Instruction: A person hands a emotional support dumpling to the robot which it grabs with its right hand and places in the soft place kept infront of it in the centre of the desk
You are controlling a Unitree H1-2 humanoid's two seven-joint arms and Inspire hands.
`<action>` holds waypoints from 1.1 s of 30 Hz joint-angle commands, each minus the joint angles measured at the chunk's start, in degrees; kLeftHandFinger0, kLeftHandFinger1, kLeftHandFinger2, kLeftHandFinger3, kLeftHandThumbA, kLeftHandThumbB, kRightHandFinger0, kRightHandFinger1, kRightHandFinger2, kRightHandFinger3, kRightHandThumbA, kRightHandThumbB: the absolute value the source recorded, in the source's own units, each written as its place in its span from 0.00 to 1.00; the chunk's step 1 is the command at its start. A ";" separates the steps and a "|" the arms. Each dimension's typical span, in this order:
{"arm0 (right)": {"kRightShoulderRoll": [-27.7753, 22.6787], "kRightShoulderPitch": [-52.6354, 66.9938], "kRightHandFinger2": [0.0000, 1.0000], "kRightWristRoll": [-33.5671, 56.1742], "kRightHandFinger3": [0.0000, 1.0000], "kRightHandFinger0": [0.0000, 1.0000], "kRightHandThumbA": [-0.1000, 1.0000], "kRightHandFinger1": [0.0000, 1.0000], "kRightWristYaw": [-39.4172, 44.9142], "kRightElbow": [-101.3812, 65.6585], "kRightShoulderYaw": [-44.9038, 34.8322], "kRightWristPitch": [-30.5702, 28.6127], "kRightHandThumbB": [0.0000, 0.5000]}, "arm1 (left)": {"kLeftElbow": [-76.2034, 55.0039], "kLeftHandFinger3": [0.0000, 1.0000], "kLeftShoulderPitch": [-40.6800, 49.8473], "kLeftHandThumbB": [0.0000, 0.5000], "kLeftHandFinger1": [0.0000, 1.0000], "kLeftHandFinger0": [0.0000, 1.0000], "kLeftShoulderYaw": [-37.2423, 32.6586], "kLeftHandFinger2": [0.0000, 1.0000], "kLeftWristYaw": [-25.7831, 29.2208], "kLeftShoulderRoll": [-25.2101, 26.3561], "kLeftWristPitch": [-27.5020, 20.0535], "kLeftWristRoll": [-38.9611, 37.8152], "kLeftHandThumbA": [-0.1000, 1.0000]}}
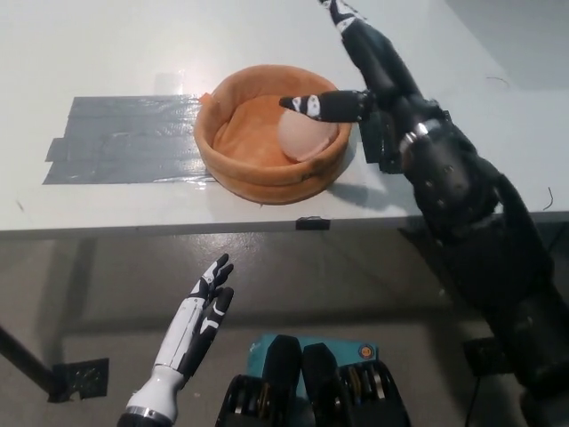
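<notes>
The pale, round dumpling [305,135] lies inside the orange soft bowl [233,164], against its right wall. My black right hand [356,71] hovers above the bowl's right rim, open, with its fingers spread; one finger reaches over the dumpling without holding it. My white left hand [196,319] rests low at the lower left, below the desk edge, open with straight fingers.
The bowl sits on the white desk [107,53] at the end of a grey tape patch [120,138]. A black tape patch [444,133] lies to the right, partly under my arm. The desk's front edge [160,227] runs across the middle.
</notes>
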 commanded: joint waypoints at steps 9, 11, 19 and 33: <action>-3.22 29.34 1.00 -1.71 1.00 1.00 1.00 1.00 -1.26 -39.73 -3.58 -3.47 0.69 | -0.65 1.00 -1.68 0.26 1.00 1.00 -0.18 1.00 -0.50 0.82 -0.41 0.53 1.00; -3.00 33.04 1.00 -0.16 1.00 1.00 1.00 1.00 -2.42 -38.76 -4.27 -5.44 0.70 | -0.53 1.00 -1.39 0.26 1.00 1.00 -0.08 1.00 -0.51 0.84 -0.28 0.36 1.00; -3.00 41.40 1.00 -1.08 1.00 1.00 0.94 1.00 -5.85 -26.11 -5.36 -13.06 0.50 | 0.26 1.00 -0.17 0.17 1.00 1.00 -0.39 1.00 -0.12 0.84 -1.21 0.50 1.00; -2.23 41.39 1.00 -4.28 1.00 1.00 0.98 1.00 -8.18 -4.96 -0.98 -21.17 0.65 | 0.05 1.00 0.02 0.17 1.00 1.00 -0.72 1.00 0.29 0.85 -1.02 1.44 1.00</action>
